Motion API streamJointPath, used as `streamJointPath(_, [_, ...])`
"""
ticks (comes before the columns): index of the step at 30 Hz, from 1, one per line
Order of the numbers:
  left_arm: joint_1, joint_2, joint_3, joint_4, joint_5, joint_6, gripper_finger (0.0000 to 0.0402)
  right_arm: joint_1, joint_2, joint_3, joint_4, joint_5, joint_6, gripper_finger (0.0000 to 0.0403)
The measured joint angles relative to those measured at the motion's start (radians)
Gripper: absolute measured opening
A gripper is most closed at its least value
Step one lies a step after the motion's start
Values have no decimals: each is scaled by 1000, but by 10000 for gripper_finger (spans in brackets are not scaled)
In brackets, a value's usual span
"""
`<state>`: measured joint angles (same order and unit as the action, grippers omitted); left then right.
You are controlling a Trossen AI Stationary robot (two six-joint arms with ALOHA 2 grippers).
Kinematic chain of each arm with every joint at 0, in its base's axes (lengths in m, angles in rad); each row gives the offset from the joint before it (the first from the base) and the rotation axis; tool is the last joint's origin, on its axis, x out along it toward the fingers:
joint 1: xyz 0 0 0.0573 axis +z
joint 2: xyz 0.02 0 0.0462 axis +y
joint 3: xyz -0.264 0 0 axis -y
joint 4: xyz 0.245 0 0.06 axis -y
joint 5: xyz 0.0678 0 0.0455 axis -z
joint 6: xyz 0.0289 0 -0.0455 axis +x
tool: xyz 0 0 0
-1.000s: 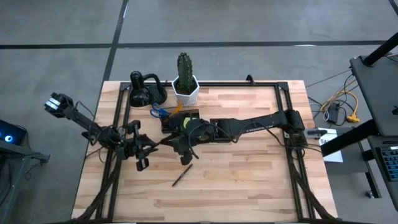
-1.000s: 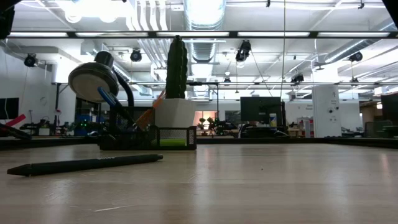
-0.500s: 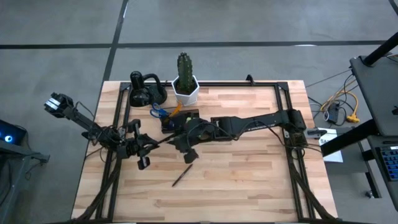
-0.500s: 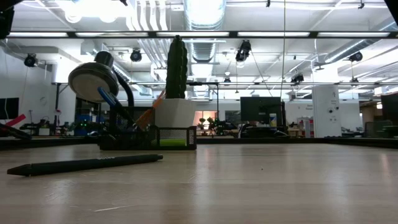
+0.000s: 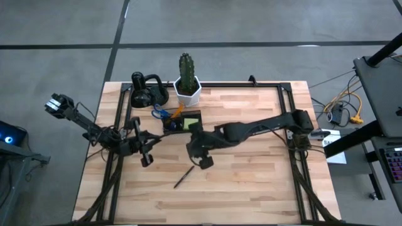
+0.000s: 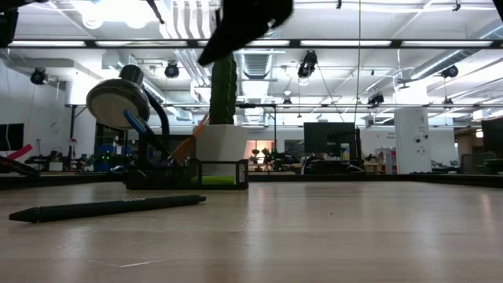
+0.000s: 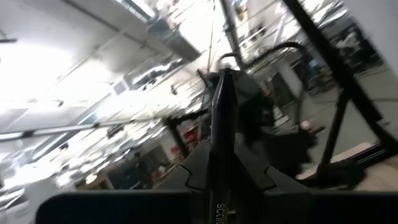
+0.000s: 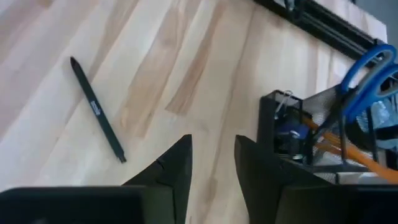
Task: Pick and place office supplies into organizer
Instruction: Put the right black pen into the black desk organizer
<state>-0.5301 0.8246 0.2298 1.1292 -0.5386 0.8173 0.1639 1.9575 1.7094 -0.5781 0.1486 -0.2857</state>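
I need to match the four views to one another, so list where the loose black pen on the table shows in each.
High view: black pen lies on bare wood, toward the near edge, in front of the organizer.
Low view: pen lies flat in the left foreground.
Left wrist view: that pen is not shown.
Right wrist view: pen lies diagonally on the wood.
Shared landmark: the organizer, though not in the left wrist view.

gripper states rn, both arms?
Left end effector: shut on a black pen, above the table's left side.
Right end effector: open, empty, above the table between the organizer and a loose pen.
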Motion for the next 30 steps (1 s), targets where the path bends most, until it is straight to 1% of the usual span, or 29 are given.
streamJointPath(2, [0, -1, 0, -2, -29, -1, 19, 3, -33, -93, 86, 2, 7, 101])
streamJointPath(4, [0, -1, 0, -3, -52, -7, 19, 3, -95, -207, 197, 5, 17, 92])
streamJointPath(8, [0, 0, -1, -8, -61, -35, 19, 1, -288, -492, 468, 11, 35, 71])
streamJointPath(11, [0, 4, -1, -12, -62, -52, 19, 3, -450, -746, 774, 60, 23, 57])
streamJointPath(13, [0, 4, 0, -11, -67, -53, 19, 4, -534, -909, 970, 68, -1, 51])
streamJointPath(16, [0, 16, 14, -11, -87, -58, 19, 4, -597, -1113, 1224, 69, -6, 47])
streamJointPath(17, [0, 24, 22, -12, -115, -66, 19, 2, -608, -1165, 1299, 69, -7, 47])
streamJointPath(20, [0, 64, 61, -12, -280, -79, 19, -9, -623, -1286, 1496, 69, -46, 49])
streamJointPath(22, [1, 101, 90, -13, -393, -79, 19, -17, -623, -1336, 1575, 72, -84, 49])
streamJointPath(23, [1, 122, 104, -15, -433, -79, 19, -22, -622, -1356, 1609, 74, -93, 49])
streamJointPath(25, [1, 162, 138, -14, -471, -79, 19, -33, -622, -1376, 1665, 78, -96, 49])
streamJointPath(28, [6, 238, 197, -13, -523, -79, 19, -49, -621, -1384, 1664, 132, -96, 48])
streamJointPath(30, [16, 295, 242, -14, -602, -79, 19, -55, -618, -1380, 1647, 158, -88, 48])
